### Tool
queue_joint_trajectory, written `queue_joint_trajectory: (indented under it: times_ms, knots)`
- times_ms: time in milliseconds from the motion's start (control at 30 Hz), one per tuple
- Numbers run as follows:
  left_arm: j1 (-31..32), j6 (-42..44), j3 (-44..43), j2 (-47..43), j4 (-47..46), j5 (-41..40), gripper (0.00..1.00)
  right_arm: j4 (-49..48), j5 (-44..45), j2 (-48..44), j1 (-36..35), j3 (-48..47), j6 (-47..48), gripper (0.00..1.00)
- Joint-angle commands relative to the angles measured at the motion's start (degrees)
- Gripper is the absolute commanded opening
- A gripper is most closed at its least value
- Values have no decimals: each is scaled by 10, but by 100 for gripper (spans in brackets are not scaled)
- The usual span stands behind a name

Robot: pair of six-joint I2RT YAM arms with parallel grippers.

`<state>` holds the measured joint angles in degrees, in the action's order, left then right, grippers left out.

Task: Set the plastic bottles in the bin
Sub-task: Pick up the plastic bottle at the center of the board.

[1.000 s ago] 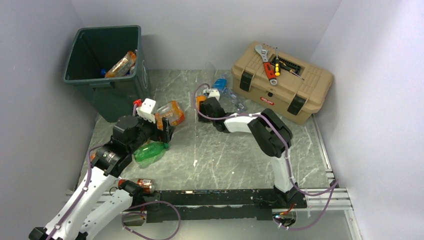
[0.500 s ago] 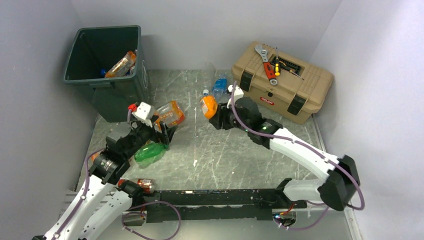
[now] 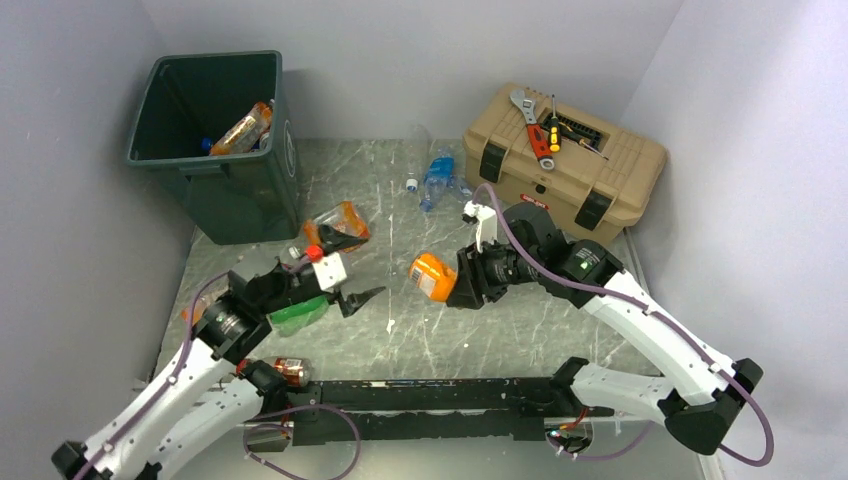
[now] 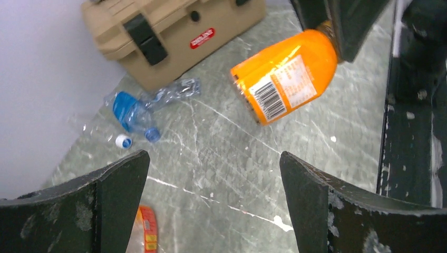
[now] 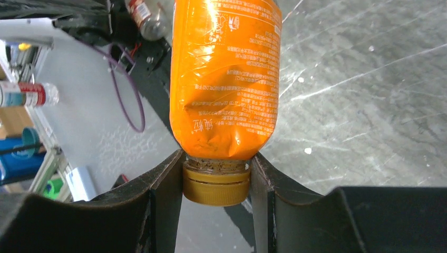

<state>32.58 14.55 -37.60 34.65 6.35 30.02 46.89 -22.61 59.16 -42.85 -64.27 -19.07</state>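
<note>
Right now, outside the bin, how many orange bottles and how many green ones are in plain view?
Orange bottles: 2, one held at the cap in the right fingers, one flattened near the bin
Green bottles: 1, beside the left arm
Total: 3

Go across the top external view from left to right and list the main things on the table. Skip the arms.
bin → orange-labelled bottle → orange bottle, held in the right gripper → tan toolbox. Left out because they overlap others: green bottle, clear blue-labelled bottle.
</note>
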Motion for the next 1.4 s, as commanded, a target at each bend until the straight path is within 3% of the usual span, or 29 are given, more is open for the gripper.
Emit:
queue_joint_trajectory:
  times_ms: [0,133,400,700,933,1100,1167,1300,1367]
  knots:
    - [83,230,-72,53,106,-30,99,96,-45,12,-1,-47,56,0]
    - [146,341,-113,90,147,-84,99,103,-59,24,-1,-63,69,0]
    - [306,441,-142,175,174,-219,100,70,-110,50,-1,-79,67,0]
    - [334,438,-143,238,117,-244,98,80,-110,57,-4,-101,74,0]
    - [356,401,-155,272,68,-297,76,78,-102,43,-5,-87,71,0]
    - [364,396,-160,280,67,-299,46,76,-100,39,-5,-83,67,0]
    - [366,393,-160,279,65,-298,41,78,-107,40,-6,-84,71,16]
    - [368,381,-152,264,47,-298,36,67,-83,27,-6,-88,58,70]
    - [369,369,-147,251,37,-318,36,55,-54,13,-6,-89,45,81]
